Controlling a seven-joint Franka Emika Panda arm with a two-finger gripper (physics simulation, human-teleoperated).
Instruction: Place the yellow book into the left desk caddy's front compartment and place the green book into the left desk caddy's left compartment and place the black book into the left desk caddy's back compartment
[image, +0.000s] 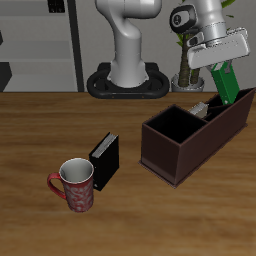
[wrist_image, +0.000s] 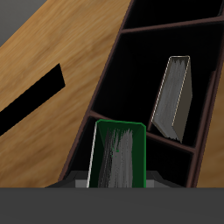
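Green book (image: 226, 83) — one of three books — is held by the jaws, closed on it, above the left desk caddy (image: 190, 135); one yellow book (wrist_image: 173, 96) stands inside, one black book (image: 105, 160) on the desk (image: 40, 130).

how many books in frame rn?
3. The green book is held in the end effector above the left desk caddy. The yellow book stands inside the caddy. The black book stands on the table beside the mug. None seem hidden.
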